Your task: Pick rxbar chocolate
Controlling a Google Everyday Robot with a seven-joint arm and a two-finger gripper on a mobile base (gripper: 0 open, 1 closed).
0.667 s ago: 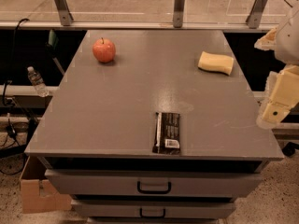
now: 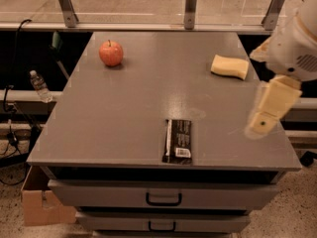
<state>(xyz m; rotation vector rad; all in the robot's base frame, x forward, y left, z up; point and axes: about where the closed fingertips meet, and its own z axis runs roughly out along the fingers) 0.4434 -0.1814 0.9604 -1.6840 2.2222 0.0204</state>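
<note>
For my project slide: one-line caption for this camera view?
Gripper hovers over the right edge of the drawer cabinet; rxbar chocolate lies at its front edge, apple and yellow sponge toward the back.

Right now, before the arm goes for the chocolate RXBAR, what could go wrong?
The rxbar chocolate lies flat at the front edge of the table, so a nudge could slide it off. It is thin, so a grasp might scrape the table or slip. The gripper hangs over the table's right side, apart from the bar, so it must cross sideways.

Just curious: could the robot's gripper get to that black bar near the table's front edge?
Probably yes: the gripper hovers near the rxbar chocolate, with nothing between them on the table.
</note>
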